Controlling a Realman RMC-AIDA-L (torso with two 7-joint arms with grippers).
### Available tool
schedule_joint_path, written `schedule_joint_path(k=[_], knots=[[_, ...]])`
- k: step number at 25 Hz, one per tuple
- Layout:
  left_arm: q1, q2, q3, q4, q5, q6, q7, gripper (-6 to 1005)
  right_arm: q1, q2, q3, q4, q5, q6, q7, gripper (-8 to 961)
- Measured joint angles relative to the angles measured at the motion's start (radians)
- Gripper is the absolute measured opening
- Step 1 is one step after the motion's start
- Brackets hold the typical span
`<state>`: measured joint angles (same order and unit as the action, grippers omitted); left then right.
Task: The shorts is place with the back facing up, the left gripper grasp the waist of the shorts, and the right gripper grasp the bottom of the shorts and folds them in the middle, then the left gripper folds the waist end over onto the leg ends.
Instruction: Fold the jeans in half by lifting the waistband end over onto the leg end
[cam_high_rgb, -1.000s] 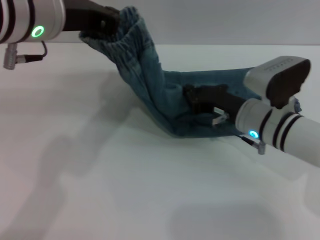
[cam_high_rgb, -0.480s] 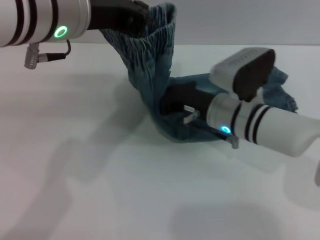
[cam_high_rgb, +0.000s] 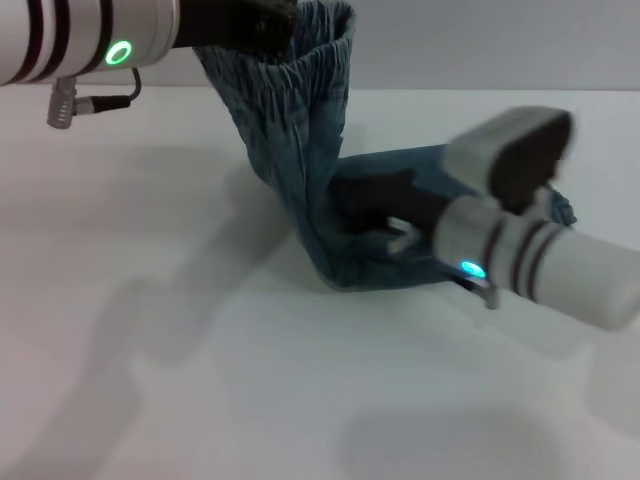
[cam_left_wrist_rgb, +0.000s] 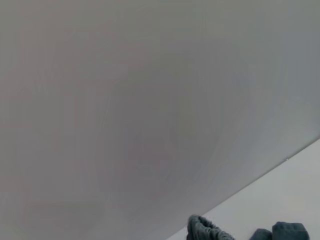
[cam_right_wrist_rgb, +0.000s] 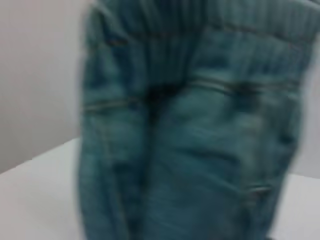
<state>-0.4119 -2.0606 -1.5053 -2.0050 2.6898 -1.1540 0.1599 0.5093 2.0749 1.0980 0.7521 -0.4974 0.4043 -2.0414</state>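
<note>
The blue denim shorts (cam_high_rgb: 310, 160) hang from their ruffled waist (cam_high_rgb: 325, 45), which my left gripper (cam_high_rgb: 272, 22) holds shut high at the top of the head view. From there the cloth drops to a fold on the table (cam_high_rgb: 345, 272) and lies flat toward the right. My right gripper (cam_high_rgb: 365, 203) is moving low over that flat part, next to the hanging cloth. The bottom of the shorts is hidden behind the right arm. The right wrist view is filled by the upright shorts (cam_right_wrist_rgb: 200, 150) with the waist (cam_right_wrist_rgb: 210, 25) on top. The left wrist view shows only scraps of denim (cam_left_wrist_rgb: 205, 232).
A white table (cam_high_rgb: 200, 360) spreads in front and to the left of the shorts. A grey wall (cam_high_rgb: 480, 40) stands behind it. The bulky right wrist (cam_high_rgb: 540, 260) with its blue light covers the right side of the cloth.
My left gripper has carried the waist up and to the right, standing the cloth taller. The right arm slid left over the flat part, then back a little to the right.
</note>
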Motion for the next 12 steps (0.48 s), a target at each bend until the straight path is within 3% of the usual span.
schedule_joint_path(k=[6,12], knots=[[-0.005,0.002,-0.003,0.001,0.0,0.005,0.002,6,-0.135,-0.01,0.113,0.031,-0.014,0.009,-0.024,26],[-0.024,0.001,0.004,-0.001,-0.001,0.018,0.002,9,-0.127,0.0,0.114,-0.006,-0.022,0.01,-0.024,30]])
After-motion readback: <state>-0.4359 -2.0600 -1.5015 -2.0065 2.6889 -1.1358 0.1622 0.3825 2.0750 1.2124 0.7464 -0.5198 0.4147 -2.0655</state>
